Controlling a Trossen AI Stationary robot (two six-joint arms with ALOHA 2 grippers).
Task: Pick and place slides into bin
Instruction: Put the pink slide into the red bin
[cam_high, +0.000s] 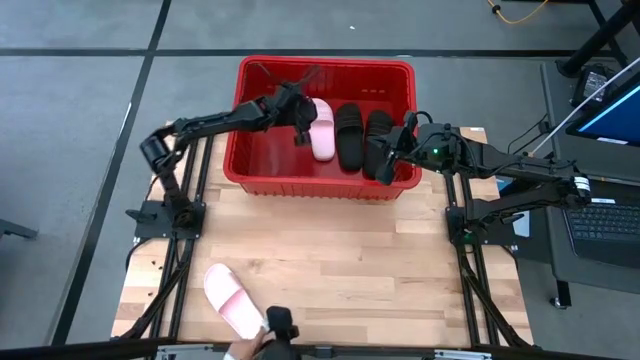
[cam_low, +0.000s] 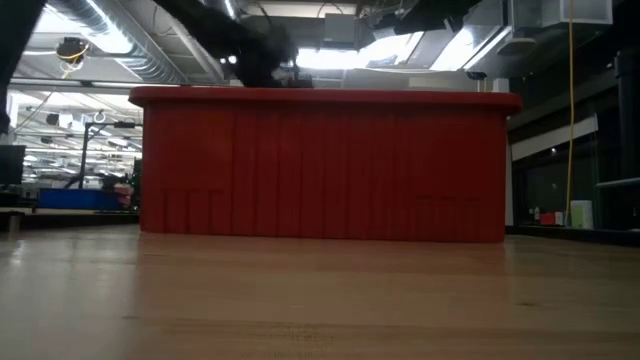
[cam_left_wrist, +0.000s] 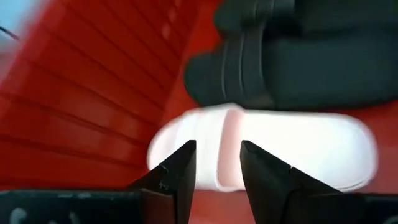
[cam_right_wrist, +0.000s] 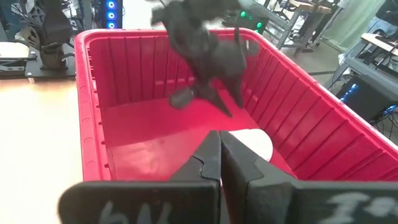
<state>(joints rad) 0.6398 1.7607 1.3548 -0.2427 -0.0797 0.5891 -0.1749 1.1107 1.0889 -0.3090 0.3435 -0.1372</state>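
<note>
Inside red bin (cam_high: 250, 170): pink slide (cam_high: 322, 130), two black slides (cam_high: 350, 135). Second pink slide (cam_high: 232, 300) waits near tabletop front edge. Left claw (cam_high: 300, 125) spread above; right claw (cam_high: 385, 160) pressed together, empty.

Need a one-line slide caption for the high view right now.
Left tool open above a pink slide in the bin beside two black slides; second pink slide on the table.
</note>
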